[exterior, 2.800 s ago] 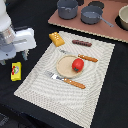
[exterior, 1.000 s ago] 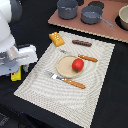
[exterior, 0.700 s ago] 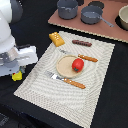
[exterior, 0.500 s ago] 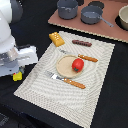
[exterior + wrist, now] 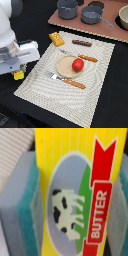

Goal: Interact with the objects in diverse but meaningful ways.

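Fork [image 5: 64,79], knife [image 5: 80,56], grey pots [image 5: 67,8]

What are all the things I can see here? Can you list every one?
tomato: one, red, on the round plate
plate: one, pale wood, middle of the mat
bread block: one, orange with dots, mat's far corner at the exterior view's left
sausage: one, dark brown, far edge of the mat
butter packet: one, yellow with a cow picture, between the gripper's pads, off the mat
fork: one, wooden handle, near side of the plate
knife: one, wooden handle, far side of the plate
mat: one, pale striped
pots: grey, on the brown board behind
gripper: one, white arm, pads either side of the packet
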